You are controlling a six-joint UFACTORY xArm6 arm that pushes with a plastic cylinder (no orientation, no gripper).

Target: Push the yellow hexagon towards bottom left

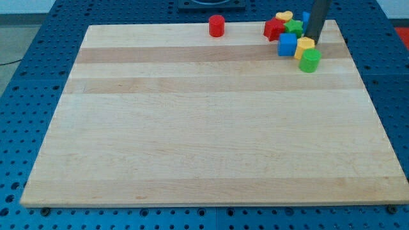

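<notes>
The yellow hexagon (304, 47) lies near the top right of the wooden board (204, 128), between a blue cube (287, 45) on its left and a green cylinder (310, 61) just below it. My tip (314, 42) stands right at the hexagon's upper right edge, touching or nearly touching it. The dark rod rises from there out of the view's top.
A red star-like block (274, 29), a green block (294, 27) and a yellow heart (284, 16) cluster above the blue cube. A blue block (306, 17) peeks out beside the rod. A red cylinder (216, 25) stands alone at the top edge, left of them.
</notes>
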